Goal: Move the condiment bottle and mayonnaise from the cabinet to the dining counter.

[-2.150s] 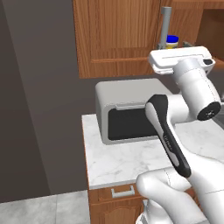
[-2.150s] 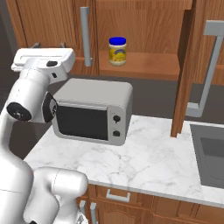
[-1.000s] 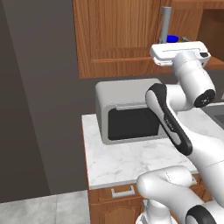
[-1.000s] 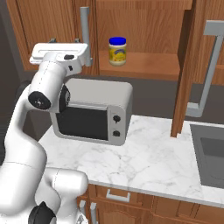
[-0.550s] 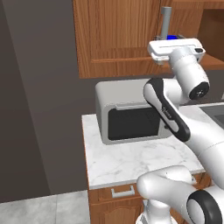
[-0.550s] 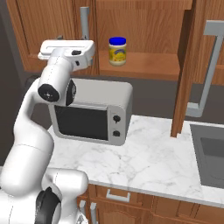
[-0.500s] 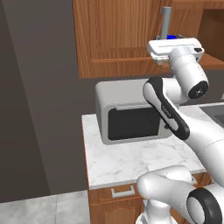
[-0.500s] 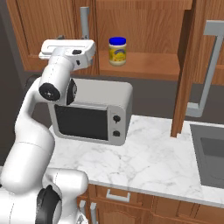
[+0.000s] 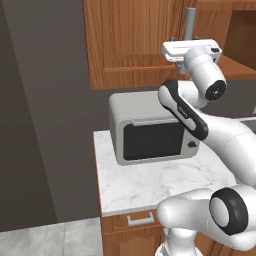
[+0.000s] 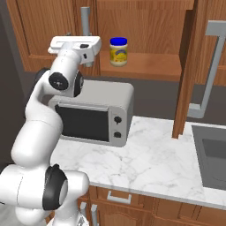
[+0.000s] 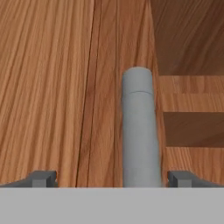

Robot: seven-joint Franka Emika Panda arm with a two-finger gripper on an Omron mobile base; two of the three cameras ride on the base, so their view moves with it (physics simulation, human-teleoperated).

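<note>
Before my gripper [image 11: 112, 178], fingers apart, stands the cabinet's grey bar handle [image 11: 139, 131]. I'd centre, then close squarely.

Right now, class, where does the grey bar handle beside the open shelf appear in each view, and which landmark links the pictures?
Left base view: grey bar handle at top right, high above the microwave.
Right base view: handle at top, left of the mayonnaise.
Hand view: handle upright in the centre, running to the bottom.
Shared landmark: the wooden door beside it.
</note>
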